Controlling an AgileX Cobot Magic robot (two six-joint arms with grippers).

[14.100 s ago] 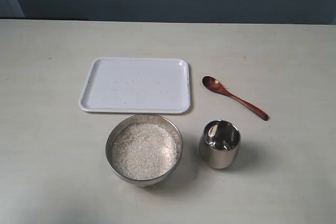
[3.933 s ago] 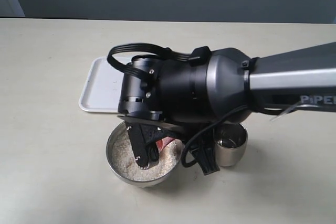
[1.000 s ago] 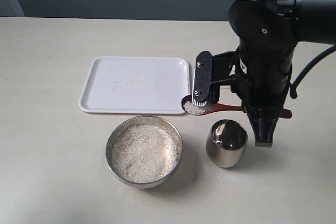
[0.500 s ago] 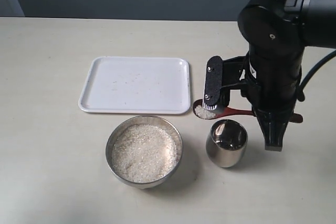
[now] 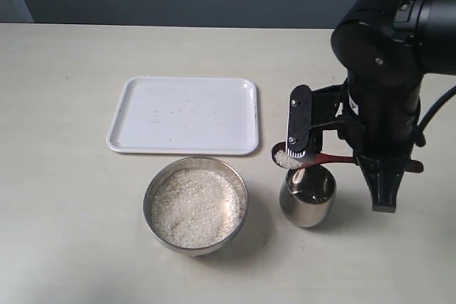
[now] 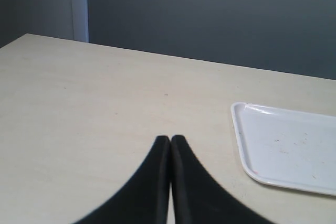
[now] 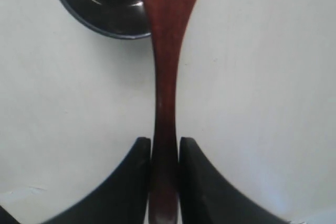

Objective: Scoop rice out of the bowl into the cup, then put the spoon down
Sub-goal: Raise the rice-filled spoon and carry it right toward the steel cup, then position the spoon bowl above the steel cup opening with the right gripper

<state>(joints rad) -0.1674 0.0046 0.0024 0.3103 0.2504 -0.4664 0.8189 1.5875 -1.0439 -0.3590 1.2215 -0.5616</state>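
As gripper (image 7: 165, 148) pinches spoon (image 7: 165, 72), seemingly above cup (image 5: 307, 201)

Right gripper (image 7: 165, 148) w/ spoon (image 5: 324, 157) is blocking air above cup (image 5: 308, 204) & its right side. Bowl (image 5: 147, 201) is crowding cup's left. Table (image 5: 64, 197) at left & near edge is lying open.

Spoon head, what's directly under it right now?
The cup, its rim just below the spoon, which carries rice. Inside the cup only dark reflections show; the spoon covers part of it.
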